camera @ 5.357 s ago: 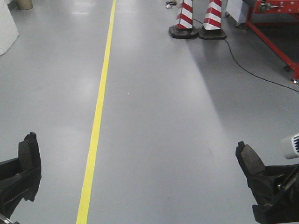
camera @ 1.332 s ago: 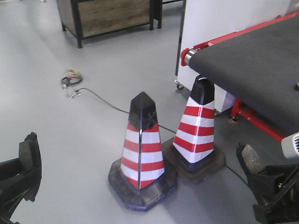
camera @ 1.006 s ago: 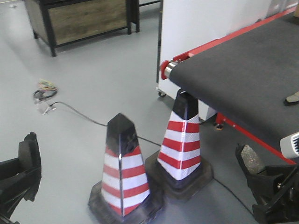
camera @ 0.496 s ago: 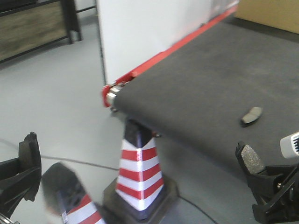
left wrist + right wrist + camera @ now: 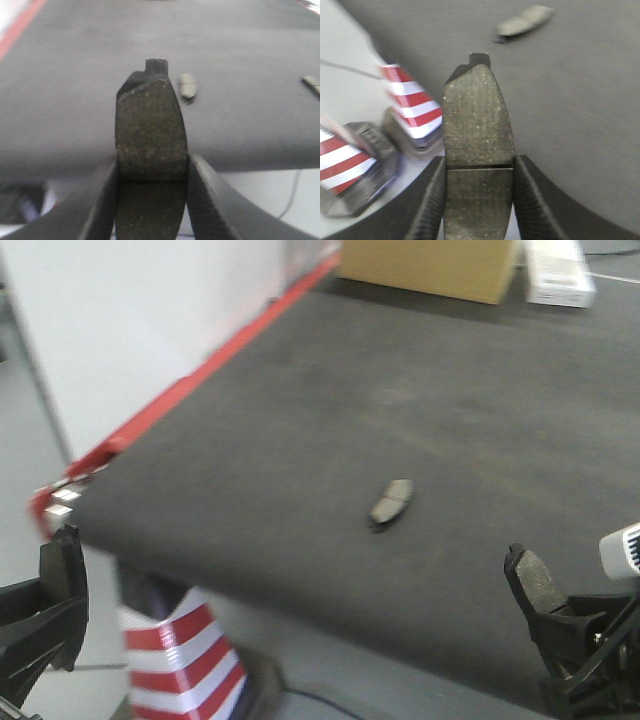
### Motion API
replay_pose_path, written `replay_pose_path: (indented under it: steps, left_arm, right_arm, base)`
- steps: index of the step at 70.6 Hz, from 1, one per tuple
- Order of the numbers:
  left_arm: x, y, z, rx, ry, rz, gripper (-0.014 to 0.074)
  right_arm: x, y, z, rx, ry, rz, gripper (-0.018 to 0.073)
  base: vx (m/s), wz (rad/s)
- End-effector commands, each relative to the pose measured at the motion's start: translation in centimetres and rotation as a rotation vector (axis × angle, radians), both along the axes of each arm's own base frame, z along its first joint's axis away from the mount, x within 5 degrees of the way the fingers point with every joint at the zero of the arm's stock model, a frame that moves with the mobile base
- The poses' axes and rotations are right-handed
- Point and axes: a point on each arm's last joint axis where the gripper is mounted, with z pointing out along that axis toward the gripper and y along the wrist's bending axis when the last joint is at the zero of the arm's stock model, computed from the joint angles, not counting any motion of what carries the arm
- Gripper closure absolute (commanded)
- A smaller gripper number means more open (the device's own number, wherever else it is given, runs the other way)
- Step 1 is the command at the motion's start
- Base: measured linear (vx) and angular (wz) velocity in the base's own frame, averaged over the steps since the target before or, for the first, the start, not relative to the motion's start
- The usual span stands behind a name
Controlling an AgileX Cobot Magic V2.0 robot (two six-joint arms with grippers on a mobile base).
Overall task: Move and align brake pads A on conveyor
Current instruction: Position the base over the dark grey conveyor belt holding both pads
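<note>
- No brand, label or writing can be read in any view; a white box [image 5: 555,270] at the far edge of the conveyor [image 5: 300,430] is too blurred to read.
- Four brake pads are visible in all: one in each end effector and two lying on the belt.
- The left end effector [image 5: 152,200] pinches an upright brake pad [image 5: 150,135] between its two ribbed black fingers [image 5: 95,205]; the pad's face is speckled grey-brown, curved at the top, with a thin groove across the middle and a small tab on its dark backing plate.
- The right end effector [image 5: 477,200] pinches a second, matching pad [image 5: 477,130], likewise upright and crossed by a groove.
- A third pad [image 5: 391,503] lies flat near the middle of the conveyor, well apart from both arms.
- The left wrist view shows a fourth pad [image 5: 311,84] at the right edge of the frame, blurred.
- The conveyor is a wide, dark charcoal, felt-like belt with a red edge strip [image 5: 190,390] along its left side.
- Two red-and-white striped traffic cones [image 5: 412,107] stand on the grey floor [image 5: 350,60] below the belt's near edge.
- A tan cardboard box [image 5: 430,265] sits at the belt's far end.
</note>
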Motion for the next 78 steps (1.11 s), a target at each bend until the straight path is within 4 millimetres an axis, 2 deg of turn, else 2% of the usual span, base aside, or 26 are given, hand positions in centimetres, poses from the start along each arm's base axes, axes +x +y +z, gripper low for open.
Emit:
replay_pose_path:
  steps: [1,44,78]
  left_arm:
    - [0.06,-0.28,1.87,-0.066,-0.106,-0.022,0.0468]
    - [0.06,-0.28,1.87,-0.066,-0.106,-0.022,0.0468]
    - [0.06,-0.28,1.87,-0.066,-0.106,-0.022,0.0468]
  right_arm:
    - [0.40,0.19,1.64,0.038,-0.111,0.010,0.0376]
    - [0.40,0.19,1.64,0.038,-0.111,0.010,0.0376]
    - [0.40,0.19,1.64,0.038,-0.111,0.010,0.0376]
  base:
    - [0.17,-0.62]
    - [0.16,-0.49]
    - [0.10,-0.25]
